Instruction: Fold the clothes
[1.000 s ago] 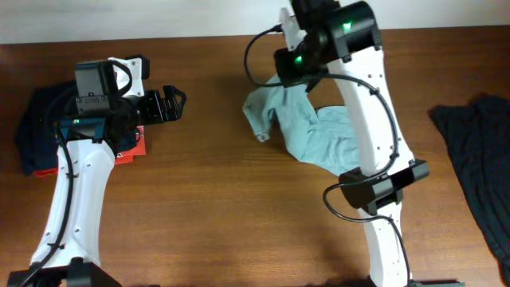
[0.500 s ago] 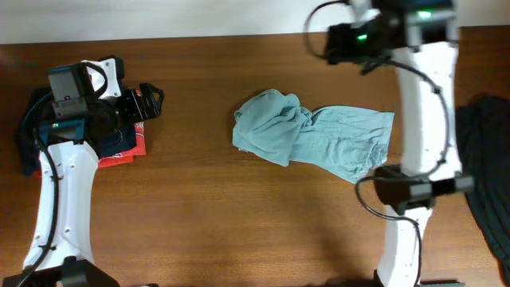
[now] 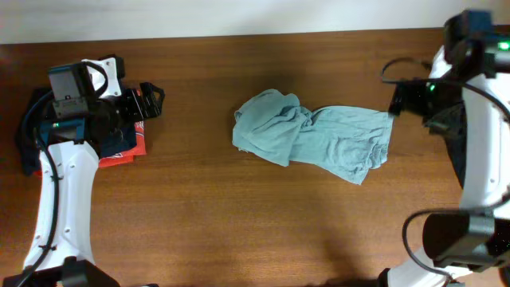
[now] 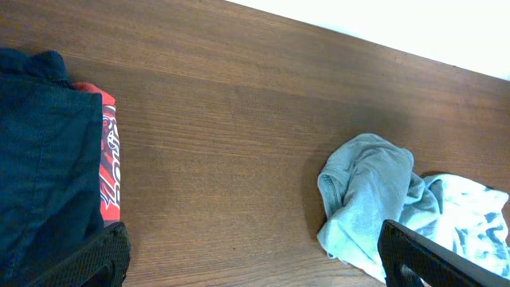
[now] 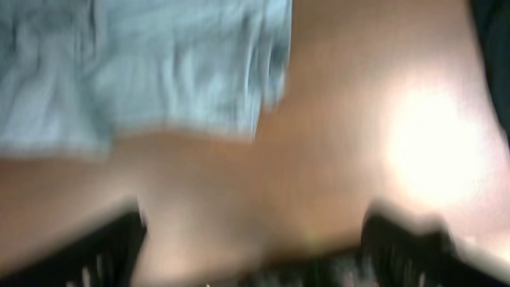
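Right gripper [image 3: 398, 101] has swung off the T-shirt [image 3: 319, 139], jaws wide and empty (left gripper [image 3: 157, 100] also wide, shifted slightly left).

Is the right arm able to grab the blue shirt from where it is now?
Probably yes. The blue shirt lies in the open on the table with nothing on it, and the right tool hangs just past its edge, jaws apart.

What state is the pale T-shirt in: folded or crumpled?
Crumpled, not neatly folded: the T-shirt lies as a wrinkled strip, bunched up at one end.
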`<move>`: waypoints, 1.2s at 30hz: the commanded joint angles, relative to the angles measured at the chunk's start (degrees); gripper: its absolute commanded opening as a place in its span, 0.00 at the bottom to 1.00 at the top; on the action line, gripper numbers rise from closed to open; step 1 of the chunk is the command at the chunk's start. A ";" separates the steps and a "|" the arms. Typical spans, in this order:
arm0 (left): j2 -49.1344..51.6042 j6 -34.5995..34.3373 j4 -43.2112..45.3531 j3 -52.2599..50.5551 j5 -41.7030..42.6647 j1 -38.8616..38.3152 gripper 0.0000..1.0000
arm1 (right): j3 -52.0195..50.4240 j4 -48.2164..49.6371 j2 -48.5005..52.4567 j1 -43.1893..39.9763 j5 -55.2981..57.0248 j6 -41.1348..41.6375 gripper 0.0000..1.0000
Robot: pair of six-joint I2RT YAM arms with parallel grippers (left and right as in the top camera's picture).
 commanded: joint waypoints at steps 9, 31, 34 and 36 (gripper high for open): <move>0.33 -0.11 0.13 1.31 -0.46 -0.15 0.99 | -28.70 19.80 -0.68 -0.44 -2.32 4.92 0.80; 4.70 -0.11 -0.31 1.31 -0.46 -0.17 0.99 | -49.57 50.93 -0.57 -0.39 -2.05 10.82 0.28; 4.70 -0.11 -0.26 1.31 -0.46 -0.17 0.99 | -49.44 52.41 -0.57 -0.39 -1.90 10.80 0.09; 4.70 -0.11 -0.28 1.31 -0.46 -0.17 0.99 | -48.24 52.63 -0.57 -0.39 -1.70 9.99 0.04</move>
